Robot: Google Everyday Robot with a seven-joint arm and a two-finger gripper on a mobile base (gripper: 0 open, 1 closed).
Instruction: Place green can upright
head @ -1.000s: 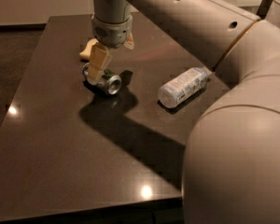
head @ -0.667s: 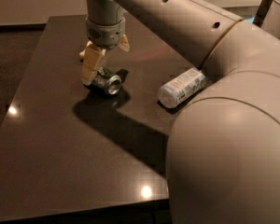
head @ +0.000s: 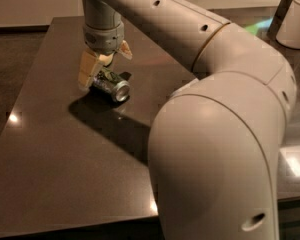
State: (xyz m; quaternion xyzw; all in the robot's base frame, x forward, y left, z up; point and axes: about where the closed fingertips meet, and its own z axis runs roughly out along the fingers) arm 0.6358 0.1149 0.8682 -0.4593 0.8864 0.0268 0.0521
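Dark brown glossy tabletop (head: 55, 154) carries a small dark green aluminium can (head: 110, 84), lying on its side at far left, with its silver end toward the camera. A tan-fingered gripper (head: 105, 66) hangs just above it, fingers spread apart and the left one close beside the can. A bulky cream robot arm (head: 215, 134) fills the right.

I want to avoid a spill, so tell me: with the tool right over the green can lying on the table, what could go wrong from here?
The can lies on its side just under the tool, so an off-centre touch could send it rolling across the smooth table. The big arm also hides much of the table's right part from the camera, so something there might get bumped unseen.
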